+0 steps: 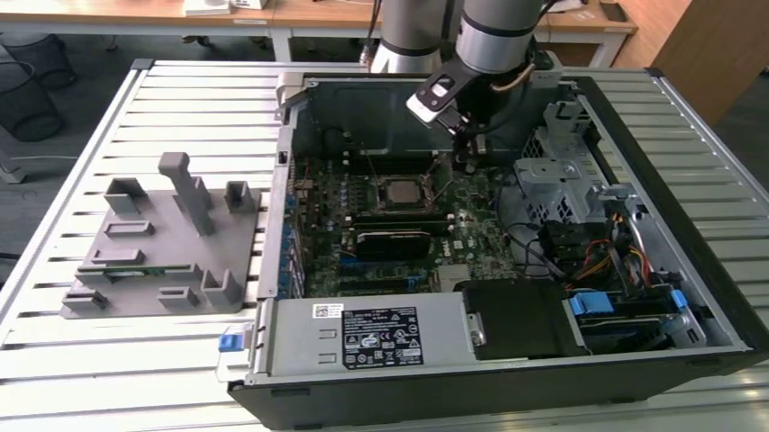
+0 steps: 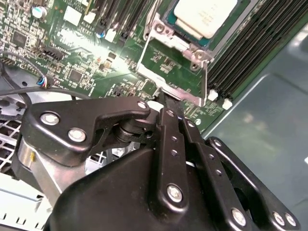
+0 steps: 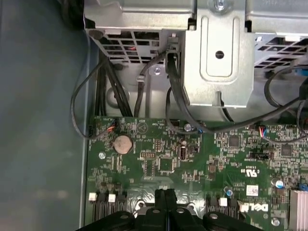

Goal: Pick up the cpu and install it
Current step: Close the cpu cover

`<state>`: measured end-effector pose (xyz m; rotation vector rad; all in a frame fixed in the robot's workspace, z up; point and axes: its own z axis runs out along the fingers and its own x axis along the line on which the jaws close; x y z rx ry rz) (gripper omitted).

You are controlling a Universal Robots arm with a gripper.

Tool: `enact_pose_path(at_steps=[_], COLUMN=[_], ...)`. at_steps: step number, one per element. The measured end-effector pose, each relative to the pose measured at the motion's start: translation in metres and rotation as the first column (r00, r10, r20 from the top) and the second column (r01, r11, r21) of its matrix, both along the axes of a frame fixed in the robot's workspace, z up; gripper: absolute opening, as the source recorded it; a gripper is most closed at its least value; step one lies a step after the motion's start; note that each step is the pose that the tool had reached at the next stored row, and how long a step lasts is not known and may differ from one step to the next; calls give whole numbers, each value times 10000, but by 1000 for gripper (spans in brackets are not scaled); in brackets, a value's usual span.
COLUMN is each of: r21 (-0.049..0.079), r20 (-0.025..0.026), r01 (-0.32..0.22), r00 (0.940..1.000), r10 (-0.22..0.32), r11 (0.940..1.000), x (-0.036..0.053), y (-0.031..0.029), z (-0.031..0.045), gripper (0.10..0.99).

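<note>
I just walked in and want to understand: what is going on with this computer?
A robot arm reaches into the open computer case. Its gripper hangs low over the green board beside the socket, fingers closed together with nothing between them. The cpu chip lies in the socket. A grey holder block stands on the table, outside the case at the exterior view's left.
</note>
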<state>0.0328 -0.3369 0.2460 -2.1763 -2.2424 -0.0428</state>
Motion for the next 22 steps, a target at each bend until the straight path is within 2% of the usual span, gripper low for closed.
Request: enact_pose_path(at_steps=[3,17,22], r21=[23,26,26], r20=[-20,-20,-21], r01=[-1,-1,-1], r00=[10000,10000,10000], r10=[1,1,1], r11=[10000,10000,10000], x=[-43,-364,-566], y=[2,6,6], z=[6,-7,-39], gripper=[106,106,106])
